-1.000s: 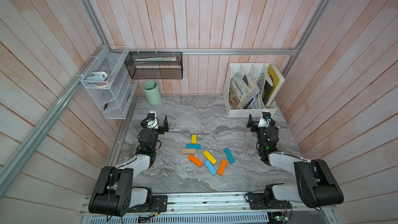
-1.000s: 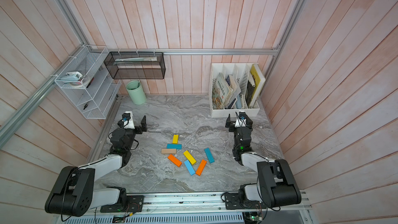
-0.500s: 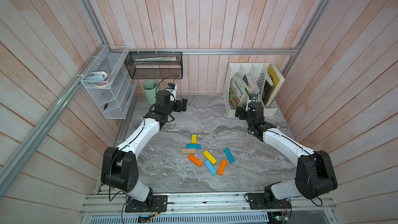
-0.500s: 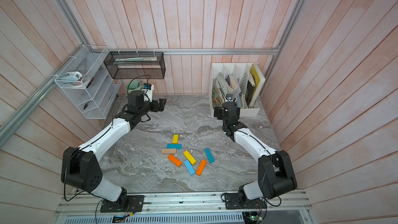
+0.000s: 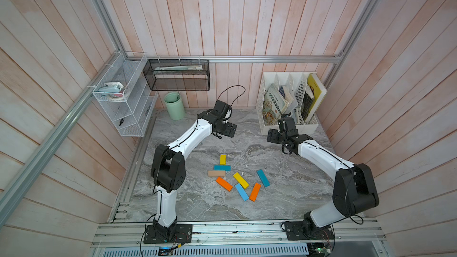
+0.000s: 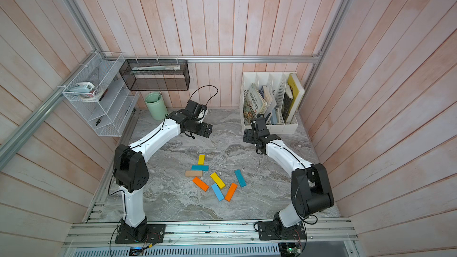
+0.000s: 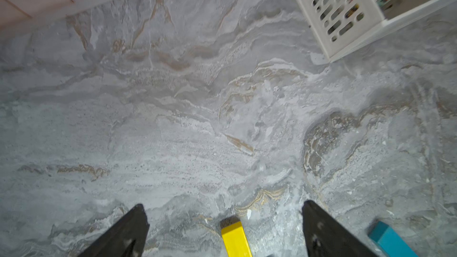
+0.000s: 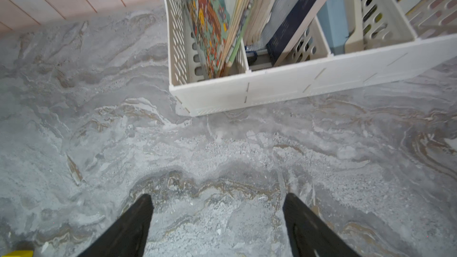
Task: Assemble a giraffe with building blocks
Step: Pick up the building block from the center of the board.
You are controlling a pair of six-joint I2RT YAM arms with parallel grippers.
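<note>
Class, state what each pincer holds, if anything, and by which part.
Nothing is held: the left pincer and right pincer are open and empty, and the building blocks lie on the table.

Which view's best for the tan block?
A top view: the tan block lies whole and uncovered, beside a teal block. Both top views show it alike. Neither wrist view shows it: the left wrist catches only a yellow and a teal block end, the right wrist mostly the file rack.
</note>
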